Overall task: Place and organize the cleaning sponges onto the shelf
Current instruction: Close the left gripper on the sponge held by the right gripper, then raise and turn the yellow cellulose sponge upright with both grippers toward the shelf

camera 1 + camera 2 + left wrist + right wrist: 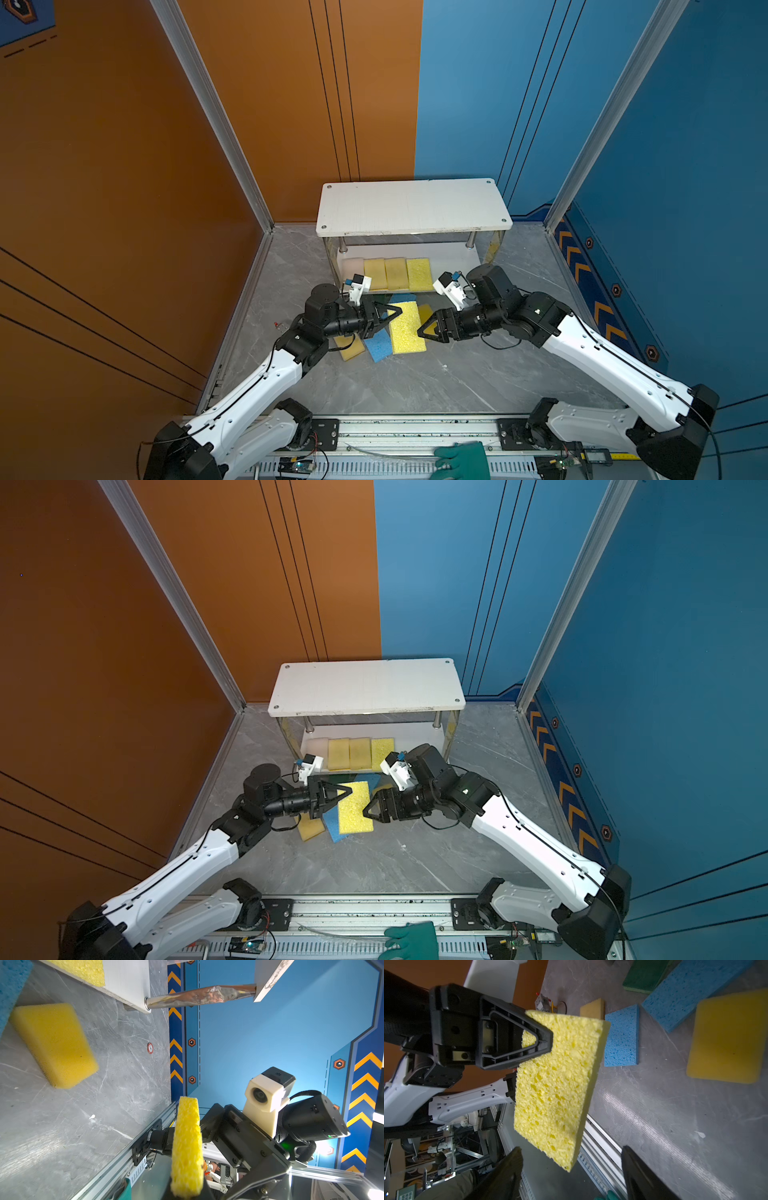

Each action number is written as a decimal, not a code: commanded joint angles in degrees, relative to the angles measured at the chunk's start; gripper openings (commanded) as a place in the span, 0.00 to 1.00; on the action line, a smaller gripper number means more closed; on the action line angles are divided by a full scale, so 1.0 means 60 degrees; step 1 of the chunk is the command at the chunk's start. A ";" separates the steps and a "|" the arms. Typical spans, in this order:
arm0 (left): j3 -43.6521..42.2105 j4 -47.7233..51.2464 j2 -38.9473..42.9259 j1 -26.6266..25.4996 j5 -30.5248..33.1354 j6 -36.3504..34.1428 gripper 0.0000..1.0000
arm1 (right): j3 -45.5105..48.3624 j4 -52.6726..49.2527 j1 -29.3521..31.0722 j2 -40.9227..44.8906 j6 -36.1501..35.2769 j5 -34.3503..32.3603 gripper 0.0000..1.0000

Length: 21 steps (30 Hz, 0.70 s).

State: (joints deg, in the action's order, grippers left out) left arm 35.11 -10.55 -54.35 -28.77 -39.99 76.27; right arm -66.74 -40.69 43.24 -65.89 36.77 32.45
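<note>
A porous yellow sponge (408, 330) (556, 1084) hangs above the floor, and my left gripper (397, 312) (347, 792) is shut on one end of it (188, 1147). My right gripper (422, 332) (571, 1167) stands open at the sponge's other end, its fingers apart and clear of it. The shelf (411, 205) stands behind. Its lower board holds a pale pink sponge (353, 266) and three yellow sponges (396, 273) in a row. On the floor lie two blue sponges (622, 1036) (691, 993), a dark green one (645, 976) and yellow ones (729, 1039) (349, 347).
A teal glove (465, 461) lies on the metal rail (415, 428) at the front edge. The shelf's chrome posts (199, 997) stand close behind both grippers. A small red-tipped object (277, 325) sits on the floor at the left.
</note>
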 commanded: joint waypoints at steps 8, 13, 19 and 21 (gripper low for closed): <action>-0.0388 -0.2096 0.0363 0.0101 0.1902 0.1832 0.04 | 0.2150 0.3699 -0.0440 0.1799 0.3349 -0.0595 1.00; -0.0798 -0.2696 0.0547 0.0079 0.2618 0.2484 0.04 | 0.2983 0.5500 -0.0358 0.1899 0.4500 -0.0448 1.00; -0.0957 -0.3061 0.0480 0.0070 0.2758 0.2729 0.04 | 0.3066 0.6049 -0.0192 0.1584 0.4637 -0.0442 0.95; -0.0934 -0.3104 0.0432 0.0053 0.2748 0.2723 0.04 | 0.3122 0.6299 -0.0154 0.1441 0.4734 -0.0428 0.92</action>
State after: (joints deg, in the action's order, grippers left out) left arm 29.87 -26.22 -51.86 -28.73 -24.93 91.81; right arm -48.75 -7.86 41.87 -56.21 63.16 29.91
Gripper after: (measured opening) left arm 0.058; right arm 0.928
